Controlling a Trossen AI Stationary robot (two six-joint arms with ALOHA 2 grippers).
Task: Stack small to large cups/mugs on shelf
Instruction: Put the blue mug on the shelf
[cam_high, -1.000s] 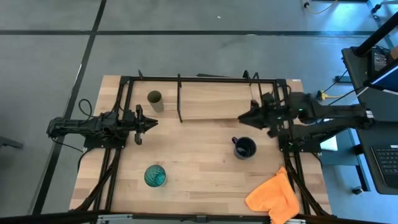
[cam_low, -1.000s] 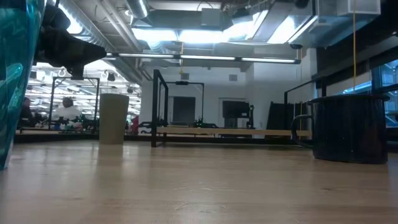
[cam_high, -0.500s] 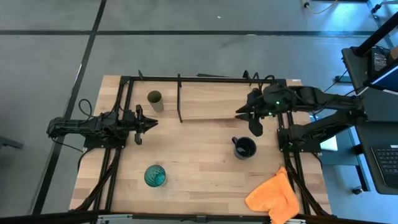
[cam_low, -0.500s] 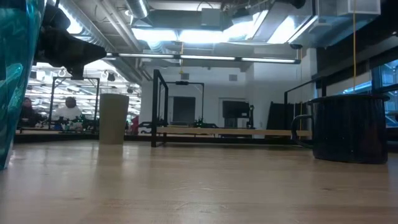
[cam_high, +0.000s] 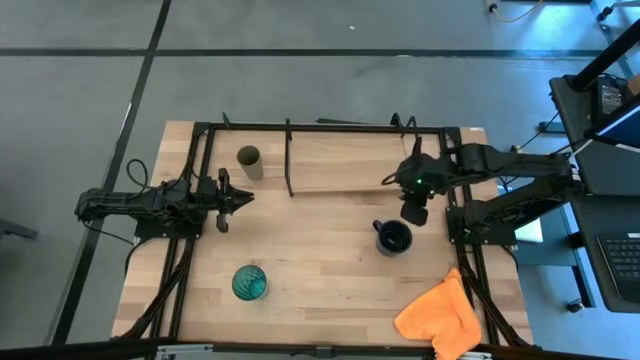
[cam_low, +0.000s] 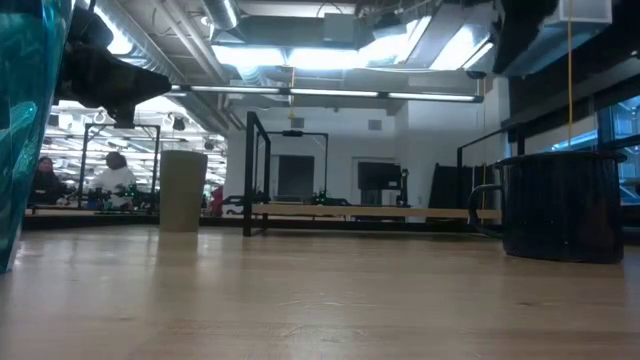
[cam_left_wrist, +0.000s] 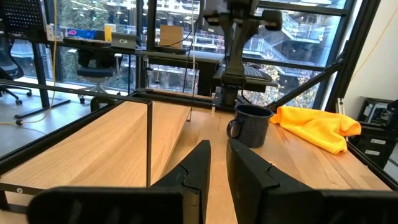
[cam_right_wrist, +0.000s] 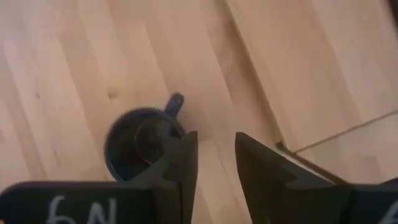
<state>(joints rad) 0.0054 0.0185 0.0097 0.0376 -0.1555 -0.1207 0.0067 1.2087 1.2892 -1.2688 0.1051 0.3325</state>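
1. Left gripper (cam_high: 245, 197) waiting at 9 o'clock, fingers slightly parted, grasping nothing.
2. Tan cup (cam_high: 248, 158) at 11 o'clock beside shelf (cam_high: 350, 160); teal tumbler (cam_high: 249, 283) at 7 o'clock.
3. Right gripper (cam_high: 413, 212) above navy mug (cam_high: 393, 237) at 3 o'clock, fingers parted, empty; best lowered astride the rim wall.

Bright ceiling strip lights (cam_low: 330, 55) glare overhead, and daylight pours through the windows (cam_left_wrist: 81, 37). The teal tumbler (cam_low: 20, 130) looms blurred up close; shadows on the tabletop (cam_high: 320, 270) stay soft.
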